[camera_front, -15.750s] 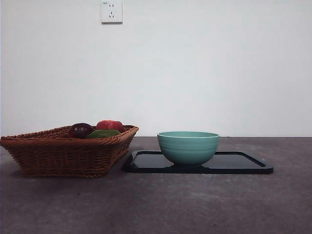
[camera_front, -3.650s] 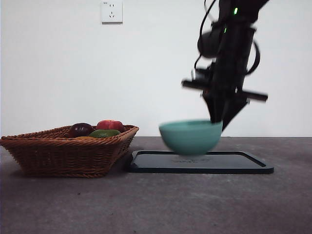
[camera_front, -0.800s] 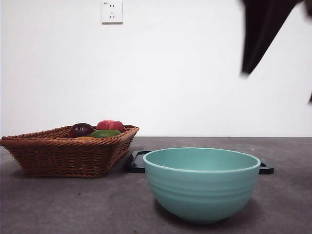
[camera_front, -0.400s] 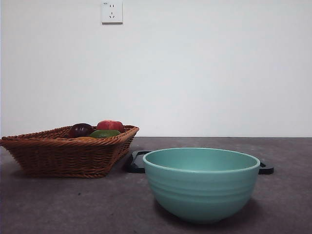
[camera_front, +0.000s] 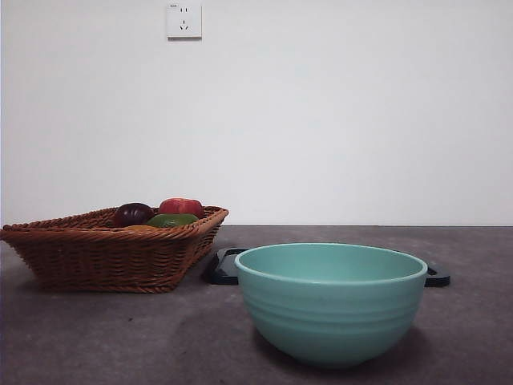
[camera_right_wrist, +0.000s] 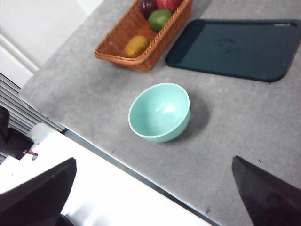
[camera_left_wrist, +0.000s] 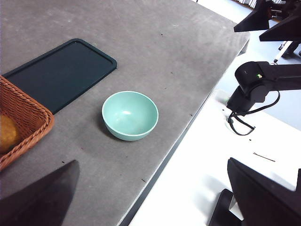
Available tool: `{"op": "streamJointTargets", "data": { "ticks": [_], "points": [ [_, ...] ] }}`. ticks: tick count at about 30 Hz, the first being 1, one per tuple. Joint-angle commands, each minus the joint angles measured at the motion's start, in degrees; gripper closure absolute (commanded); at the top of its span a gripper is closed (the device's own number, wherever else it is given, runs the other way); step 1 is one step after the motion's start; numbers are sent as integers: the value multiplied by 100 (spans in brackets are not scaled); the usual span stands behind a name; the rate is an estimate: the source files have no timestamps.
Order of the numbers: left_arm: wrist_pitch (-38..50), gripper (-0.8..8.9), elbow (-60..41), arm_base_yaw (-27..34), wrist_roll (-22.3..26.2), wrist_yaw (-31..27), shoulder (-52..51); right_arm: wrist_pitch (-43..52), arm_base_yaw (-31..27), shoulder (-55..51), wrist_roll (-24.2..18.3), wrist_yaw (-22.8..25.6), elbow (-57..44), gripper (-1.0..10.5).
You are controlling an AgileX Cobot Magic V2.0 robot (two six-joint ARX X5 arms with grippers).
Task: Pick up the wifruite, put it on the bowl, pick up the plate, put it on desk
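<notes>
The wifruite (camera_right_wrist: pixel 136 45) is a yellow-orange fruit lying in the wicker basket (camera_right_wrist: pixel 123 52); the left wrist view shows it (camera_left_wrist: pixel 6 134) at the basket's edge. The mint-green bowl (camera_front: pixel 331 301) stands empty on the desk (camera_front: pixel 120 337), in front of a black flat tray (camera_front: pixel 223 265). That tray (camera_right_wrist: pixel 235 47) lies bare, and I see no other plate. My left gripper (camera_left_wrist: pixel 150 202) and right gripper (camera_right_wrist: pixel 160 202) both hang open high above the table, far from the bowl (camera_left_wrist: pixel 130 114) (camera_right_wrist: pixel 160 111), holding nothing. Neither arm shows in the front view.
The basket (camera_front: pixel 112 245) stands left of the bowl and also holds a dark purple fruit (camera_front: pixel 132 213), a red fruit (camera_front: pixel 180 206) and a green one (camera_front: pixel 170 219). The table's front edge (camera_left_wrist: pixel 174 150) runs close to the bowl. A wall socket (camera_front: pixel 183 19) is high on the wall.
The bowl was lifted off the black tray and now stands on the desk nearer the camera. The dark arm at the top right earlier has left the front view.
</notes>
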Motion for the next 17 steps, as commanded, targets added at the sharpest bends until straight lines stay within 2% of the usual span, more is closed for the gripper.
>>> {"op": "streamJointTargets", "data": {
  "ticks": [1,8,10,11,12,13,14,15,17],
  "points": [
    [59,313,55,-37,31,11,4,35,55,-90,-52,-22,59,394],
    [55,319,55,-37,31,13,4,92,55,-98,-55,-15,59,394],
    [59,375,55,-37,31,13,4,122,52,-98,-55,13,59,408],
    [57,442,55,-37,31,11,4,120,52,-98,-52,48,59,497],
    [52,538,55,-37,31,13,4,120,52,-98,-52,42,59,663],
    [50,641,55,-37,33,11,4,120,55,-98,-52,44,59,776],
    [52,759,55,-37,33,11,4,122,52,-98,-61,48,59,970],
    [61,808,55,-37,31,11,4,142,52,-98,-70,50,59,920],
    [55,794,55,-37,22,11,4,188,52,-98,-68,48,59,921]
  ]
}}
